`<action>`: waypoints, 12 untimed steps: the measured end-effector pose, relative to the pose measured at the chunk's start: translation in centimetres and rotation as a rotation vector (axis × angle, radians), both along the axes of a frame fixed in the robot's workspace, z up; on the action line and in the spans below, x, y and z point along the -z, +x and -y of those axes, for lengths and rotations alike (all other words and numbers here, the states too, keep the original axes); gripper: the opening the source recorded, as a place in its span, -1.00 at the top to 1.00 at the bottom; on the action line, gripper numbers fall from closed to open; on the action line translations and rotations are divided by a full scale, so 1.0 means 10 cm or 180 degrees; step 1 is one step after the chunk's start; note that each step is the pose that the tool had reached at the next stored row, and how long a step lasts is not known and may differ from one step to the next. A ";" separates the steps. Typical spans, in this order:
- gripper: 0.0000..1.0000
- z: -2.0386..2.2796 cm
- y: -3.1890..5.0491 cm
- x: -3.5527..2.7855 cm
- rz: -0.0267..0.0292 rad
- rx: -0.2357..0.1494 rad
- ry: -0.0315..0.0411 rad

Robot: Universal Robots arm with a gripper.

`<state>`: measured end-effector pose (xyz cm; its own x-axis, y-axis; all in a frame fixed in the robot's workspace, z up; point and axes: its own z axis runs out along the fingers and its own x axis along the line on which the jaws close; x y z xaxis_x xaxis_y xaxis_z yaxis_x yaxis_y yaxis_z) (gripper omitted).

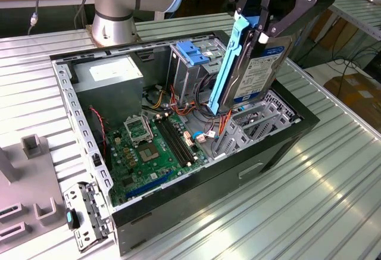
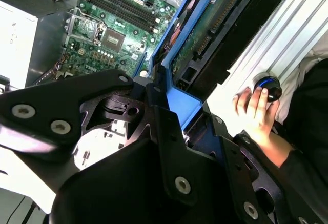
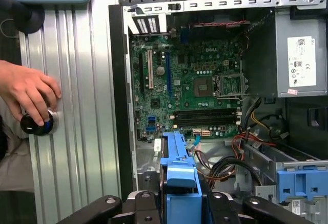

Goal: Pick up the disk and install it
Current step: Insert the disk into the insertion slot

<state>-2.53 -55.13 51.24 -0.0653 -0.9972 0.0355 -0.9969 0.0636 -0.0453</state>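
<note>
Nearest us, on the slatted table (image 1: 286, 212), we note a loose metal bracket (image 1: 89, 218) at the exterior view's left, just beside the open computer case (image 1: 196, 182). Inside the case the motherboard (image 1: 149, 147) lies exposed. Over the case's right-hand part, as the exterior view has it, the gripper (image 1: 262, 31) is pinched on the upper end of the disk (image 1: 262, 75). The disk hangs on edge and tilted, clear of the table. Its lower end hangs over the cables (image 1: 205, 108) above the perforated bay (image 1: 250, 126); whether it touches metal there we cannot tell. Farther back stand the drive cage (image 1: 193, 69) and the power supply (image 1: 110, 75). In the first wrist view a person's hand (image 3: 28, 93) rests on a knob (image 3: 36, 124) outside the case. We judge pickup complete and installation in hand but unfinished. Seating the disk calls for squaring its rails with the bay and keeping clear of the cables.
</note>
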 end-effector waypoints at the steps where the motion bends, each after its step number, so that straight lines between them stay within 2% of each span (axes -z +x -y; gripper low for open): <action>1: 0.26 0.001 0.008 0.000 0.0000 0.0000 0.0000; 5: 0.26 0.002 0.122 0.010 0.0000 0.0000 0.0000; 8: 0.26 0.002 0.255 0.024 0.0000 0.0000 0.0000; 12: 0.26 0.002 0.338 0.036 0.0000 0.0000 0.0000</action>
<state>0.85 -55.16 50.87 -0.0652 -0.9972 0.0354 -0.9970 0.0636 -0.0452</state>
